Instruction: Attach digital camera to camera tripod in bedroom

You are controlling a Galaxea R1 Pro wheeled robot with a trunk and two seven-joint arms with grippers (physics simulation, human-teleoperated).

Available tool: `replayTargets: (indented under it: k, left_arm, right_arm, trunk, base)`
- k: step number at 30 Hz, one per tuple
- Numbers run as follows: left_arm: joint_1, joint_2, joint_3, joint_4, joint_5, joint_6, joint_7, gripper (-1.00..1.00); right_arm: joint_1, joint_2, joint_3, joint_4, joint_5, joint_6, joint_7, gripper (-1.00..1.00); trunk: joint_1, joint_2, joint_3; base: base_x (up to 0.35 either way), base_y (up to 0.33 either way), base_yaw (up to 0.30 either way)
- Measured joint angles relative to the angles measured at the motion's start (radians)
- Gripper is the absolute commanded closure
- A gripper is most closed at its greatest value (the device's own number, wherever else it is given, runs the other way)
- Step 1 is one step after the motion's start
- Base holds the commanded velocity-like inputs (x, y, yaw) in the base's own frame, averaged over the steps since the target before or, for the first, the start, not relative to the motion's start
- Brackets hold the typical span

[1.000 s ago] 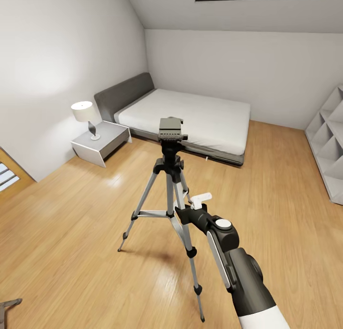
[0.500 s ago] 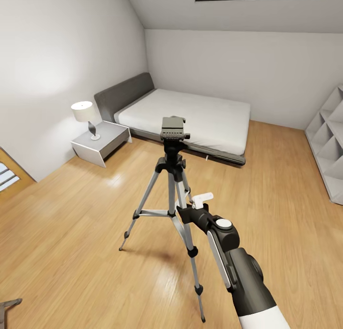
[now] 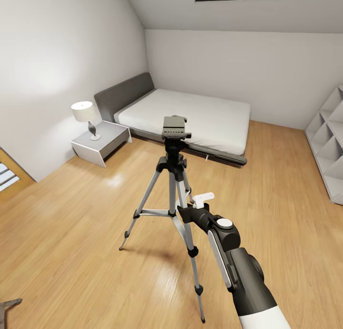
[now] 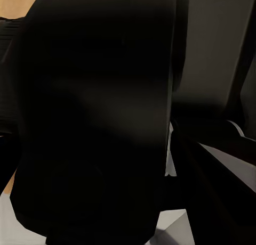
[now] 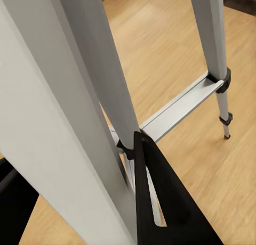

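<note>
The bedroom's wood floor (image 3: 71,252) runs to the bed (image 3: 190,117). In front of the bed stands the tripod (image 3: 174,195), head plate bare. The right gripper (image 3: 193,210) is at the tripod's legs; jaw state unclear. The left wrist view is dark.

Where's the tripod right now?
In the head view the camera tripod stands centre frame on the wood floor, before the bed, right arm beside its legs.
</note>
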Motion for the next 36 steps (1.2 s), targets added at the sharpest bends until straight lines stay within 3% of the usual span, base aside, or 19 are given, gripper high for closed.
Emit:
replayTargets:
  k: [28, 32, 33, 36]
  left_arm:
    - [0.0, 0.003, 0.004, -0.009, -0.006, -0.001, 0.007, 1.0]
    - [0.0, 0.023, 0.006, -0.03, -0.008, 0.008, 0.025, 1.0]
    - [0.002, 0.048, 0.01, -0.114, -0.01, 0.01, 0.029, 1.0]
    - [0.0, 0.076, 0.004, -0.229, -0.007, 0.036, 0.056, 1.0]
  right_arm:
    - [0.0, 0.0, 0.01, -0.001, -0.003, 0.004, -0.01, 1.0]
    - [0.0, 0.0, 0.009, -0.001, -0.003, 0.004, -0.01, 1.0]
    - [0.0, 0.0, 0.009, -0.001, -0.003, 0.004, -0.01, 1.0]
    - [0.0, 0.0, 0.008, -0.002, -0.004, 0.004, -0.01, 1.0]
  trunk:
    - [0.0, 0.0, 0.0]
    - [0.0, 0.0, 0.0]
    - [0.0, 0.0, 0.0]
    - [0.0, 0.0, 0.0]
  base:
    - [0.0, 0.0, 0.0]
    - [0.0, 0.0, 0.0]
    - [0.0, 0.0, 0.0]
    - [0.0, 0.0, 0.0]
